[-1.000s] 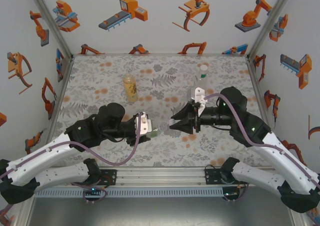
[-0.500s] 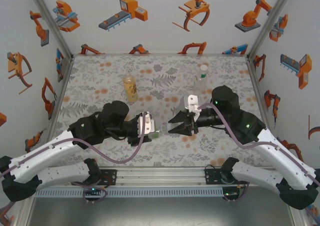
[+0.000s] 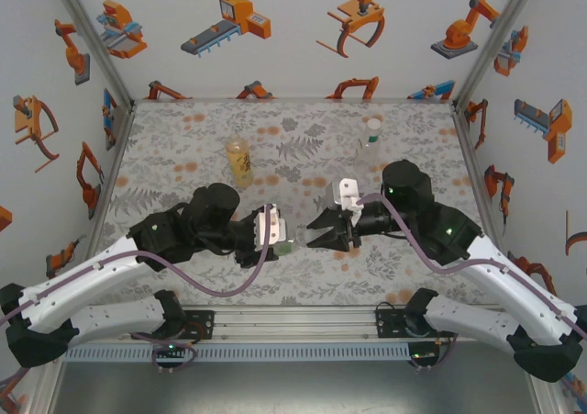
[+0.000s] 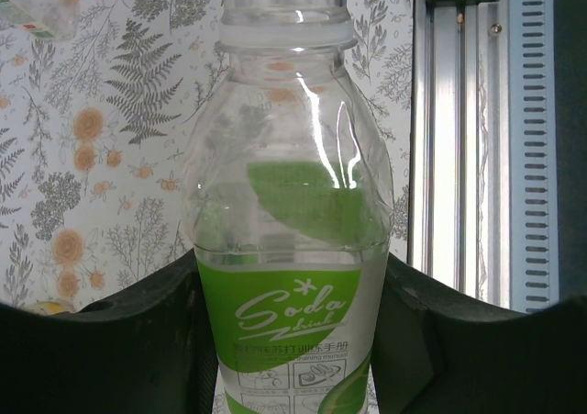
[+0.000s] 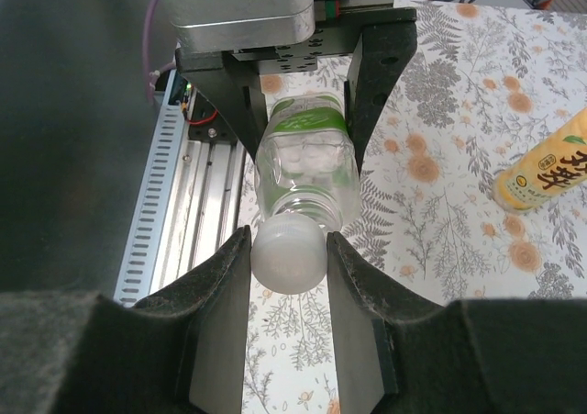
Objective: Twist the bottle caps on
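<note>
The left gripper [image 3: 283,240] clasps the clear green-label bottle [image 4: 289,249] and the right gripper [image 3: 314,233] pinches a pale cap [image 5: 289,256] at its mouth

The left arm [image 3: 87,293] and right arm [image 3: 515,287] wear white shells far behind the claws, with black joints nearer them. The left claw [image 3: 286,245] and right claw [image 3: 315,231] are black. Just behind each sits a white block [image 3: 271,223], and a purple cable [image 3: 246,274] trails back. Small green lights [image 3: 448,231] glow behind the right claw.

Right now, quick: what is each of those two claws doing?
Left gripper: shut on the green-label bottle.
Right gripper: shut on a white cap, at that bottle's mouth.
</note>
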Tool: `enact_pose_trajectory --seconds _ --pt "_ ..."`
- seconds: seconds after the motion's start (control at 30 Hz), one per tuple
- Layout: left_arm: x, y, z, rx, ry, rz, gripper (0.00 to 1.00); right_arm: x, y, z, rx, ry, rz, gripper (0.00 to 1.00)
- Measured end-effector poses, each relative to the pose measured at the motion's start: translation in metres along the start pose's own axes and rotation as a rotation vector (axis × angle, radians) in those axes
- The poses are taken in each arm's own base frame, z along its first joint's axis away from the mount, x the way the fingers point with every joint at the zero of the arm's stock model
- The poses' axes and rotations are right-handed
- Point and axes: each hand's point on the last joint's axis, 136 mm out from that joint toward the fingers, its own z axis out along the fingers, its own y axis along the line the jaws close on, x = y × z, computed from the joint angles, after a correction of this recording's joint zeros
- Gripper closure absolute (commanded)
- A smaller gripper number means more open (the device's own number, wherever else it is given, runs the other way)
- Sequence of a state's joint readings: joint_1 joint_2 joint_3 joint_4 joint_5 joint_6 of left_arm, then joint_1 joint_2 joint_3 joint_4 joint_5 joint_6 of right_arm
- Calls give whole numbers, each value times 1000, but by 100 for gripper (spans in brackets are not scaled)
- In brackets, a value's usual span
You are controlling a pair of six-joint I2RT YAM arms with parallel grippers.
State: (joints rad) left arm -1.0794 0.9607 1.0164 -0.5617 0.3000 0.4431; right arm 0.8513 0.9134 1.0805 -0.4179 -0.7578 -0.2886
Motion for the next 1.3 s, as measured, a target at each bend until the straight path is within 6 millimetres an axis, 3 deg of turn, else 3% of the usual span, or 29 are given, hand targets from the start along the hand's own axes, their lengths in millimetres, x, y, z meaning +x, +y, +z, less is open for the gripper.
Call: enact_pose_trajectory --seconds 1.3 --pt "-7 -10 -5 50 -40 4 100 -7 8 1 -27 -32 -56 100"
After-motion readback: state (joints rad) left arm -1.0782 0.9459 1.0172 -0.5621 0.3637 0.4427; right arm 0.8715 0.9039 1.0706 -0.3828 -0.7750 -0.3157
